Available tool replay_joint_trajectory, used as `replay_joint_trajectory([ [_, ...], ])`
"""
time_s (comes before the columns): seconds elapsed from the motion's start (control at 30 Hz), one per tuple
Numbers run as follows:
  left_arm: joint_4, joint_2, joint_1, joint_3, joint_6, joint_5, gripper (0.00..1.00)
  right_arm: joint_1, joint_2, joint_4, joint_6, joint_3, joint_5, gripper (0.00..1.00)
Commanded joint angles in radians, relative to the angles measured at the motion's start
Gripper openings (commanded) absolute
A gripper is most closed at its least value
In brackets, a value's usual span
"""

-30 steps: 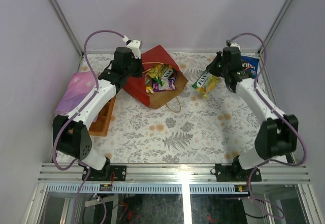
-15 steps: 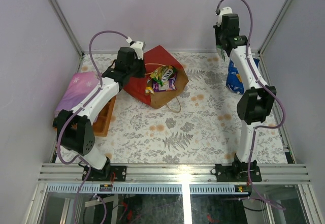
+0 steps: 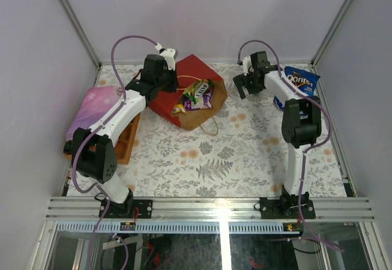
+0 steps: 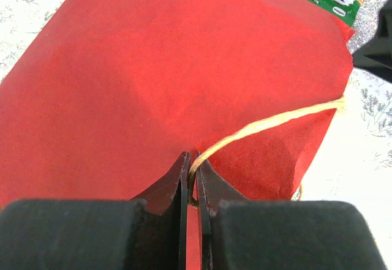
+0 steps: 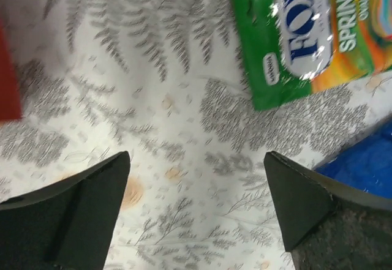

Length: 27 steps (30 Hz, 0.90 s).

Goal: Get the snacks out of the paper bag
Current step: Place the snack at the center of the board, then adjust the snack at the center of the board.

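Observation:
The red paper bag (image 3: 184,77) lies on its side at the back, its brown mouth (image 3: 205,114) facing the front right. Several snacks (image 3: 196,92) show in the mouth, green-yellow and purple. My left gripper (image 3: 164,81) is at the bag's back. In the left wrist view it (image 4: 191,163) is shut on the bag's thin yellow handle (image 4: 275,123), against the red paper (image 4: 184,74). My right gripper (image 3: 245,85) hangs open to the right of the bag's mouth. Its jaws (image 5: 196,160) hold nothing. A green-yellow packet (image 5: 306,31) lies on the table beyond them. The blue Doritos bag (image 3: 300,77) is at the back right.
A folded pink-purple cloth (image 3: 92,108) lies at the left edge beside an orange-brown wooden tray (image 3: 125,141). The bag's other handle (image 3: 211,126) loops onto the flowered table cover (image 3: 233,160). Grey walls close in the back and both sides.
My right arm lowered the green-yellow packet to the right of the bag's mouth and has just let it go there, with its jaws open. The left gripper kept its hold.

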Motion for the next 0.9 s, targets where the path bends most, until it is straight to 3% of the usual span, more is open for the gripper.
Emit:
replay_joint_trajectory([
  [0.0, -0.009, 0.003, 0.014, 0.027, -0.004, 0.001, 0.05, 0.008, -0.285, 0.276, 0.122, -0.154, -0.071, 0.99],
  [0.07, -0.009, -0.003, 0.013, 0.022, -0.003, -0.007, 0.06, -0.007, -0.343, 0.49, 0.273, -0.28, -0.018, 0.99],
  [0.13, -0.011, -0.013, 0.014, 0.012, 0.0, -0.02, 0.05, -0.041, -0.355, 0.577, 0.407, -0.341, 0.006, 0.99],
  [0.37, -0.003, -0.022, 0.015, -0.002, 0.007, -0.037, 0.06, -0.2, -0.082, 0.514, 0.872, -0.102, -0.115, 0.88],
  [0.43, -0.007, -0.018, 0.014, -0.001, 0.011, -0.047, 0.06, -0.201, 0.006, 0.505, 0.891, -0.027, -0.061, 0.86],
  [0.53, -0.018, -0.012, 0.014, 0.0, 0.017, -0.072, 0.06, -0.2, 0.153, 0.365, 0.847, 0.18, 0.068, 0.87],
  [0.67, -0.009, -0.003, 0.014, 0.0, 0.019, -0.076, 0.06, -0.198, 0.315, 0.192, 0.751, 0.428, 0.095, 0.88],
  [0.87, -0.02, 0.021, 0.015, 0.018, 0.015, -0.061, 0.05, -0.185, 0.334, 0.184, 0.621, 0.43, 0.103, 0.92],
])
